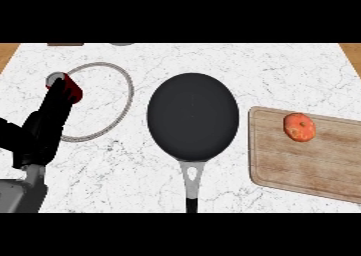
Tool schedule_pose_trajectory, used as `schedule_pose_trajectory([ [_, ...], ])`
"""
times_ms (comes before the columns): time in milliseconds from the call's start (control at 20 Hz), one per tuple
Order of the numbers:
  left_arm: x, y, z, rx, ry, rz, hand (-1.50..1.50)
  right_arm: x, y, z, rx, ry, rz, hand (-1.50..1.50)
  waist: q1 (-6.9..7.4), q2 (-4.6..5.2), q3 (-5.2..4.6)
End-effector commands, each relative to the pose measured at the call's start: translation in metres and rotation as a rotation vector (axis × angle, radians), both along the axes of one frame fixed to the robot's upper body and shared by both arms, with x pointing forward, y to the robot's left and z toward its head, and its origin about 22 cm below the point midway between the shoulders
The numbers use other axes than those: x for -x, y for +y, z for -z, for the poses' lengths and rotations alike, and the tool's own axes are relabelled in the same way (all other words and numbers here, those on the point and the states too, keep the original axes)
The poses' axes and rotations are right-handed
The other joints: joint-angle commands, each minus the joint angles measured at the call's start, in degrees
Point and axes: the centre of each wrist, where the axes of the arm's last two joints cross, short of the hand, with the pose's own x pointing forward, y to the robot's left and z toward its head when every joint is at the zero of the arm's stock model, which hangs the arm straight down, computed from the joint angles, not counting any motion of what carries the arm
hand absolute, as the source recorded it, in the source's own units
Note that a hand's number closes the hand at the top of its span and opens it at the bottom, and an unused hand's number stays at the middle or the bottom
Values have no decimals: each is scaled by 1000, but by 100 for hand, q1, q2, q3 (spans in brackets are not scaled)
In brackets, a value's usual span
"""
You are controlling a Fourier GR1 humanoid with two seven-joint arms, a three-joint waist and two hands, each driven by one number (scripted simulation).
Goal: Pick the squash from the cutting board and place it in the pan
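Note:
The squash (299, 127), orange and roundish, lies on the far left part of the wooden cutting board (308, 165) at the right of the counter. The black pan (192, 117) sits in the middle with nothing in it, its handle (191, 185) pointing toward the view's lower edge. My left hand (41, 132) shows at the left edge, open, fingers straight and pointing up, far from both squash and pan. My right hand shows nowhere.
A thin grey ring (131, 97) lies on the white marble counter (286, 75) left of the pan. A small red object (72, 93) sits partly behind my left fingertips. Wood flooring shows beyond both far corners.

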Motion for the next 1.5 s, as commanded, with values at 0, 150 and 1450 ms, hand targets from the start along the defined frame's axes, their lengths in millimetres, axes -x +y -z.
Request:
schedule_pose_trajectory([
  [0, 3, -9, 13, 2, 5, 22, 0, -20, 0, -40, 107, 44, -4, -150, 109, 22, -2],
  [150, -3, -5, 1, 12, 2, 23, 0, -34, 11, -58, 195, 185, -16, -150, 179, 31, -4],
  [1450, 2, -16, 8, -3, 4, 20, 0, -106, 127, -56, 691, 826, -106, -150, 163, 21, 0],
])
